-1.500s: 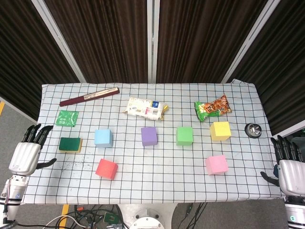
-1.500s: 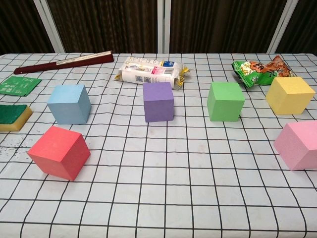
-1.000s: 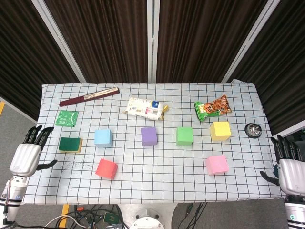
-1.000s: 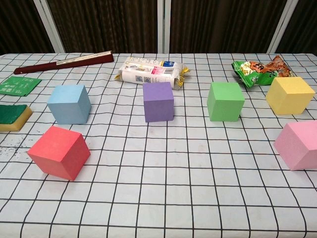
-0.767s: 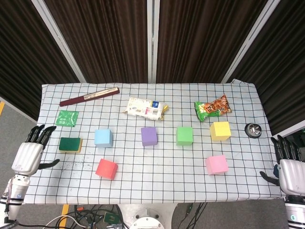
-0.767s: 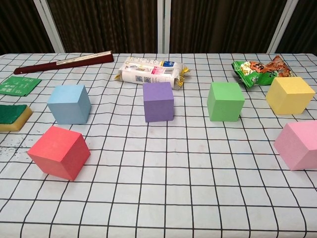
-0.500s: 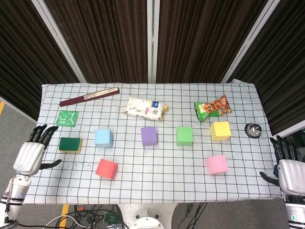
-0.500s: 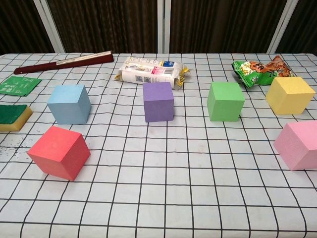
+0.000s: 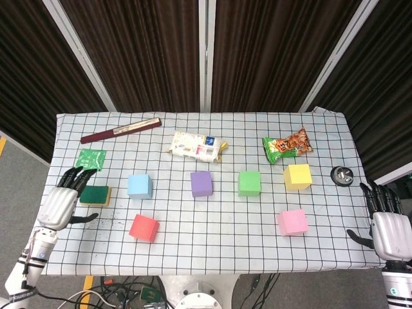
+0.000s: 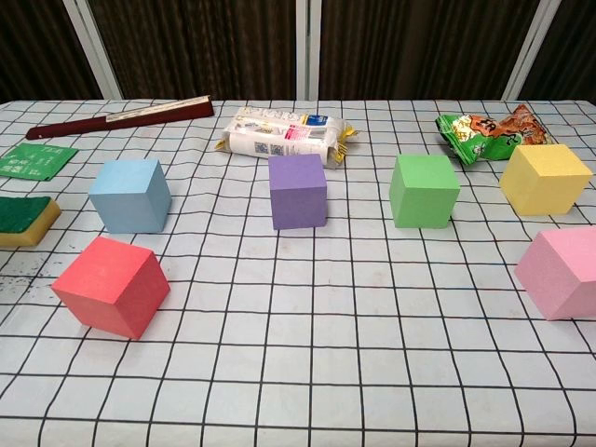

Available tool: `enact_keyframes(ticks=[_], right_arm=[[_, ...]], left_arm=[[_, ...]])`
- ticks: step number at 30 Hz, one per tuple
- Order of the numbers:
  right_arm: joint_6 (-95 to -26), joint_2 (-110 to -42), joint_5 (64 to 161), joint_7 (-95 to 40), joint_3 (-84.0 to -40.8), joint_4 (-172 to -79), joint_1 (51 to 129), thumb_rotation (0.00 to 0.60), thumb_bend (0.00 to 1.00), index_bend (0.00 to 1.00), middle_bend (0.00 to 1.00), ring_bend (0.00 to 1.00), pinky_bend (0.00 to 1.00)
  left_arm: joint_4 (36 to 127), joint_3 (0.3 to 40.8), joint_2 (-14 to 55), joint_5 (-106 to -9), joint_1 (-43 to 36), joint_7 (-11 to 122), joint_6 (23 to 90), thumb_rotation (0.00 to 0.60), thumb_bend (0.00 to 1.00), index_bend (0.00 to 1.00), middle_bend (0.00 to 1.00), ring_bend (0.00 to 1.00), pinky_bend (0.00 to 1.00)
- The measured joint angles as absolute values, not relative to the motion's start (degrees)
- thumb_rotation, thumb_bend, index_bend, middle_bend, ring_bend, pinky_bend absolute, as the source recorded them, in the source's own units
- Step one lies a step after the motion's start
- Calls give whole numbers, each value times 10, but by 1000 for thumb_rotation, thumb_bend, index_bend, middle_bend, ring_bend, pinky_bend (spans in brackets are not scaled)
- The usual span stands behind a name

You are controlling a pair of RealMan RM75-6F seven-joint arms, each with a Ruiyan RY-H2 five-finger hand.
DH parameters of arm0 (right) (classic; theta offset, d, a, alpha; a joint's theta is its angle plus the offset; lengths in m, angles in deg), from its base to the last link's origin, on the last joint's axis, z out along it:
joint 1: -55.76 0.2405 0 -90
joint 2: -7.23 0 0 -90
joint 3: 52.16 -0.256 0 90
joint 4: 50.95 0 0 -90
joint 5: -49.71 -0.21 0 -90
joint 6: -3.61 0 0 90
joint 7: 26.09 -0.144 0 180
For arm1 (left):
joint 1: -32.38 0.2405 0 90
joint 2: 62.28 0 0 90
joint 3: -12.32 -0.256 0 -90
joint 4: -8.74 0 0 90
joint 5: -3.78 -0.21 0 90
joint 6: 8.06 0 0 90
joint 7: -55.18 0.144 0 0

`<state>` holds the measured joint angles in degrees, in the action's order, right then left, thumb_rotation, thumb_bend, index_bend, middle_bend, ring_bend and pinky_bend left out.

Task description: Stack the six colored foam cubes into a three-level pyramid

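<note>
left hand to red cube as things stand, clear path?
Probably yes. The left hand is open at the table's left edge, beside the sponge; only bare cloth lies between it and the red cube.

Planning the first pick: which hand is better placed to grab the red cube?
Left. The left hand, open, sits at the table's left edge close to the red cube; the right hand is at the far right edge, beyond the pink cube.
</note>
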<state>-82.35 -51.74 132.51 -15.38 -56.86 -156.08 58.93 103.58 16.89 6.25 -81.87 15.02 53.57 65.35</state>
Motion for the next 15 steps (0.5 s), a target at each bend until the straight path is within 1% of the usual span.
enact_keyframes(ticks=[15], right_arm=[[-823, -509, 1316, -167, -579, -1570, 593, 600, 0, 0, 0, 0, 0]], left_arm=[[982, 209, 163, -700, 65, 543, 513, 600, 0, 54, 92, 0, 30]])
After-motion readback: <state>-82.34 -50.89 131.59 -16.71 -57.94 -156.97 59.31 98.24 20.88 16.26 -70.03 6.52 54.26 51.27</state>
